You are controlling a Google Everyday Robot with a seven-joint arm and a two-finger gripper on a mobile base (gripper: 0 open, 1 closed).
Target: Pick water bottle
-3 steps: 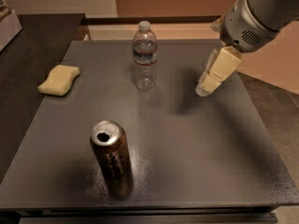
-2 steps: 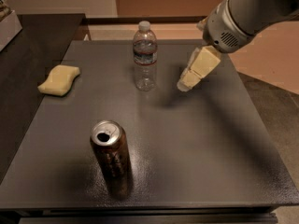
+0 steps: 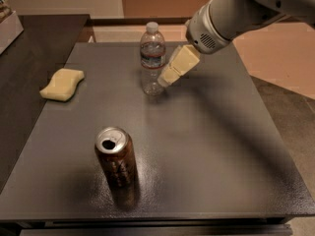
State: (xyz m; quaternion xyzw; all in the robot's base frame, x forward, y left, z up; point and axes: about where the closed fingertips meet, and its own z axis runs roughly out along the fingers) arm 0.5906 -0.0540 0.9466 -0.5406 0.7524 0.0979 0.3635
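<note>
From the camera view, the water bottle (image 3: 152, 58) is small, clear and ribbed, with a white screw cap and a dark label band striped red and white. It stands upright near the table's (image 3: 221, 146) far edge, about midway along it. I cannot tell whether anything is in it. The brown can (image 3: 117, 159) stands upright towards the near edge, left of the middle, its top opened; its inside is too dark to read. A yellow sponge (image 3: 62, 84) lies by the left edge.

My pincer (image 3: 164, 80) slants down from the upper right, its cream tip just beside the bottle's lower right side – touching or not, I cannot tell. Whether it is wide or narrow I cannot tell either.
</note>
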